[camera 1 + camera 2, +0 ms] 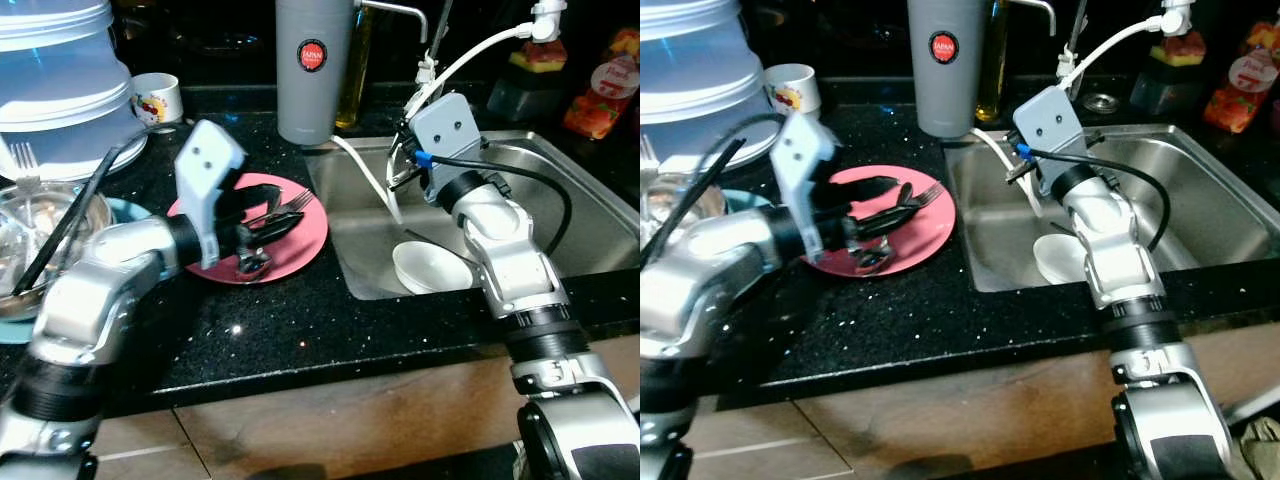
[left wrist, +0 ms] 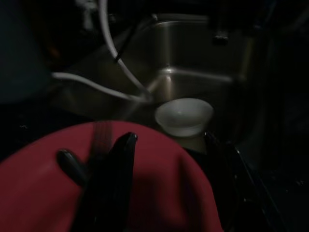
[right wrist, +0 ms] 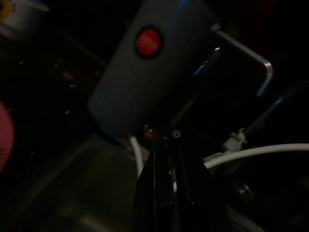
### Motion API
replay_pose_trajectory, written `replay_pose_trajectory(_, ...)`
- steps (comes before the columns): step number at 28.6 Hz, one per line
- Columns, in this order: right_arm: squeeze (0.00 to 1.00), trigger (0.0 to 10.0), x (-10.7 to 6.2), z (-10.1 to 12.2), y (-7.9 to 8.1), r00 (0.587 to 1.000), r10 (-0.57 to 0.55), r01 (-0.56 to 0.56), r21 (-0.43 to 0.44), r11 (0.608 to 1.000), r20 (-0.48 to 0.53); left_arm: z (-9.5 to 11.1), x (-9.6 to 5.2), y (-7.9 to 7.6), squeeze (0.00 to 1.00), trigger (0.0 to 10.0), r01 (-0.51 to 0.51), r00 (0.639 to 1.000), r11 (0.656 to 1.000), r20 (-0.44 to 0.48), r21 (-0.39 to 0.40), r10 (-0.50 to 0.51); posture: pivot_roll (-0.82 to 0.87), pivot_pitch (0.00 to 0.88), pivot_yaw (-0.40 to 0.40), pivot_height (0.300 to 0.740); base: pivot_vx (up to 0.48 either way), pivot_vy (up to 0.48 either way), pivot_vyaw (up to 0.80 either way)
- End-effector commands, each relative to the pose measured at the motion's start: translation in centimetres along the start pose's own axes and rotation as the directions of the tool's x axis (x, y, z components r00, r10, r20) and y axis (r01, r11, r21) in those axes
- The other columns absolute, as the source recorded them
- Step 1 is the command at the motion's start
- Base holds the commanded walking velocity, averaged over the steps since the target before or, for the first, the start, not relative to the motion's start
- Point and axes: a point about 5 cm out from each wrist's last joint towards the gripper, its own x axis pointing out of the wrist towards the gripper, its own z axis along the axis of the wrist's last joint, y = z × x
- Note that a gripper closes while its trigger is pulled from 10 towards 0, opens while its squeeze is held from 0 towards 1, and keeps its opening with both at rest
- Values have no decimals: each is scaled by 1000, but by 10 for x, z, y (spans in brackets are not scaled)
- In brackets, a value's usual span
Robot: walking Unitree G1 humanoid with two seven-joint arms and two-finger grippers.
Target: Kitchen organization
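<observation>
A pink plate (image 1: 300, 250) lies on the black counter left of the sink, with a fork (image 1: 295, 203) and a spoon (image 1: 250, 263) on it. My left gripper (image 1: 280, 210) hovers low over the plate, open, and the fork lies outside its fingers (image 2: 118, 174). A white bowl (image 1: 430, 265) rests in the steel sink (image 1: 560, 140) at its front left. My right gripper (image 1: 398, 170) is held above the sink's back left corner, shut and empty, pointing at a grey flask (image 3: 145, 67).
The grey flask (image 1: 312, 70) stands behind the plate, with a white cup (image 1: 157, 97) and stacked clear containers (image 1: 60, 80) at the back left. A metal bowl (image 1: 40, 230) sits far left. A white hose (image 1: 480, 50) arcs over the sink. Bottles (image 1: 600, 90) stand back right.
</observation>
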Motion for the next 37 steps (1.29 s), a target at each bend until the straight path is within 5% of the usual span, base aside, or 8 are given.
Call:
replay_pose_trajectory(1, 0, 0, -4, -14, 3, 997, 23, -25, -30, 999, -74, -12, 11, -4, 0, 10000, 16, 998, 1000, -64, -24, -18, 29, 91, -31, 740, 0, 0, 0)
replay_pose_trajectory(15, 0, 0, -15, -41, 16, 967, 111, -133, -84, 988, -231, -10, 36, -16, 0, 10000, 108, 987, 992, -113, -64, -114, 27, 100, -27, 740, 0, 0, 0)
replay_pose_trajectory(21, 0, 0, -24, -62, 33, 918, 205, -221, -11, 975, -340, -9, 45, -21, 0, 10000, 181, 969, 981, -158, -69, -190, 29, 101, -26, 740, 0, 0, 0)
replay_pose_trajectory(36, 0, 0, -30, -68, 41, 881, 263, -276, 25, 961, -395, -9, 47, -20, 0, 10000, 206, 956, 976, -199, -74, -217, 34, 99, -23, 740, 0, 0, 0)
replay_pose_trajectory(37, 0, 1059, -30, -68, 42, 879, 267, -280, 27, 960, -395, -9, 47, -20, 0, 10000, 208, 954, 975, -203, -75, -219, 34, 99, -23, 740, 0, 0, 0)
